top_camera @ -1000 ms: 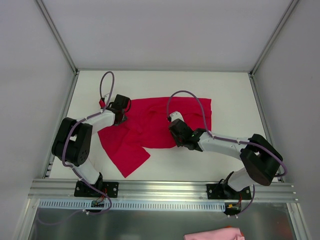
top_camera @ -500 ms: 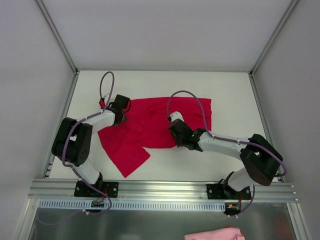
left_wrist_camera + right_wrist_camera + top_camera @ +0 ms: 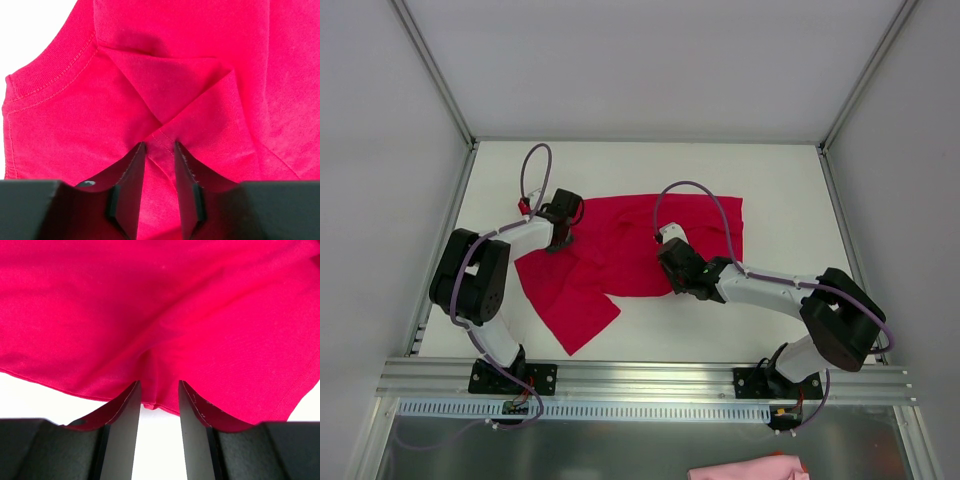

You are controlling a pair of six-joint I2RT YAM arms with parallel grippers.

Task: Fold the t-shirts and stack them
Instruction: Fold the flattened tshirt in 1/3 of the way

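Right fingers open over the near hem of the crimson t-shirt [image 3: 630, 250], unmoved since a second ago; farther off, left fingers apart over a raised fold of it, nudged only slightly; spread on the table [image 3: 770, 180] exactly as before; probably grips not yet taken, first fold not yet begun.

nothing here that i can read: no letters, numbers, brand marks or signs come clear in any view. the crimson t-shirt [image 3: 620, 250] shows only plain cloth and stitched seams.
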